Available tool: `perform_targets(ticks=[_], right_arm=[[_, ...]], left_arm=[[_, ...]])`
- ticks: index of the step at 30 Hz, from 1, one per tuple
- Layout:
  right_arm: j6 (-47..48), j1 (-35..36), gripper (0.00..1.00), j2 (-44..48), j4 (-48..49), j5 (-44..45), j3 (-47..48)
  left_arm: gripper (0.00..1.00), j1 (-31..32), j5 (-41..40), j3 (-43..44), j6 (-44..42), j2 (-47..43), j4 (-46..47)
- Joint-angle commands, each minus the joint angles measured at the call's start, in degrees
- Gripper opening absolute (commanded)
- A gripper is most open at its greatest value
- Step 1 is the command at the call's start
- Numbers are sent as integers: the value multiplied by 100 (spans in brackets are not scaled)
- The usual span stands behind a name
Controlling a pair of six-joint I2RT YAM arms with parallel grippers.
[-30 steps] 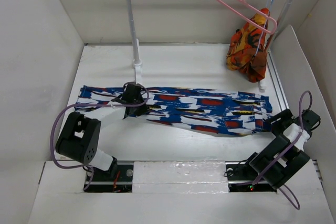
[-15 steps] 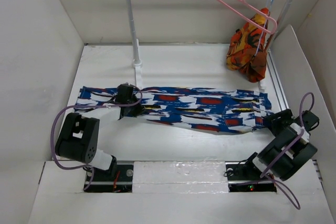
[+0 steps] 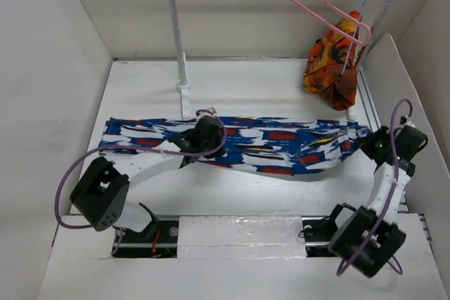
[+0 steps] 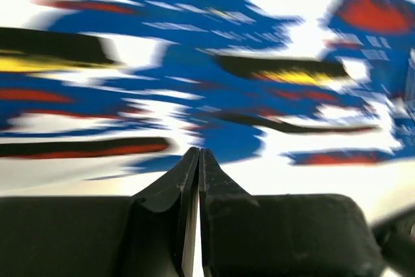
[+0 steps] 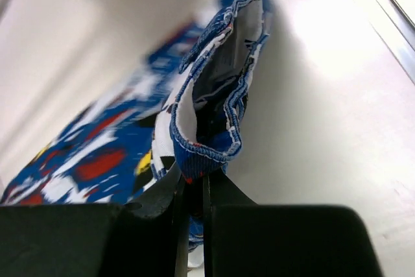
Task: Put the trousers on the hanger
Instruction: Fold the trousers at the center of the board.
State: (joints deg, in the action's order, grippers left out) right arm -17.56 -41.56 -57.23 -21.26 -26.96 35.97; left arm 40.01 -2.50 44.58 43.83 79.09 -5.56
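1. Top external view: trousers [image 3: 267, 142] lie lengthwise across desk [image 3: 281, 82]; hanger [image 3: 328, 10] hangs at 1 o'clock.
2. Left pincer [image 4: 198, 154]: closed at trousers' near edge; hold cannot be told.
3. Right pincer [image 5: 196, 183]: clamped on trousers' waist end, 3 o'clock.

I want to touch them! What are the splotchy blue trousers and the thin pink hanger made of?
The blue trousers with red, white and yellow splotches look like soft matte cloth: they crumple, with a stitched hem. The thin pink triangular hanger looks smooth, maybe plastic or coated wire.
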Motion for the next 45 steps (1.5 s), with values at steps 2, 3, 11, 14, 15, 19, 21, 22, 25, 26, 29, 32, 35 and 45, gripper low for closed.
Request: perform_targets(ticks=[2,3,11,14,15,19,21,22,25,26,29,32,35,45], right_arm=[[7,1131,0,1002,-623,76,498],[112,1333,0,1038,-782,294,795],[211,2931,0,1503,-1497,1007,2255],[139,3197,0,1435,-1574,1158,2704],[200,3355,0,1356,-1618,1245,2897],[411,3620,0,926,-1847,1492,3776],[534,3672,0,784,-1908,1483,4286],[569,3673,0,714,-1900,1431,4435],[631,3829,0,407,-1874,1202,4989],[640,3935,0,284,-1865,1228,5095],[666,4513,0,116,-1795,1483,5447],[640,5225,0,-68,-1636,1685,5588],[596,5833,0,-358,-1452,1922,5632],[570,8022,0,-1755,-732,2661,6141]], left_arm=[[0,569,-523,359,195,553,1],[0,639,-506,333,204,633,116],[0,762,-243,279,345,1415,739],[0,964,-224,402,398,1609,767],[0,1026,-224,464,415,1697,750],[0,1430,-84,998,424,2197,715],[0,1799,-31,1280,355,2391,592],[0,1939,-31,1586,319,2618,565],[0,2362,109,2263,240,3189,223],[0,2432,414,2431,222,3331,144],[0,2713,610,2968,196,3841,-75],[0,2837,357,3136,231,3878,-330],[0,2636,-230,2619,414,3124,-279],[4,40,-1903,412,829,-1815,-1025]])
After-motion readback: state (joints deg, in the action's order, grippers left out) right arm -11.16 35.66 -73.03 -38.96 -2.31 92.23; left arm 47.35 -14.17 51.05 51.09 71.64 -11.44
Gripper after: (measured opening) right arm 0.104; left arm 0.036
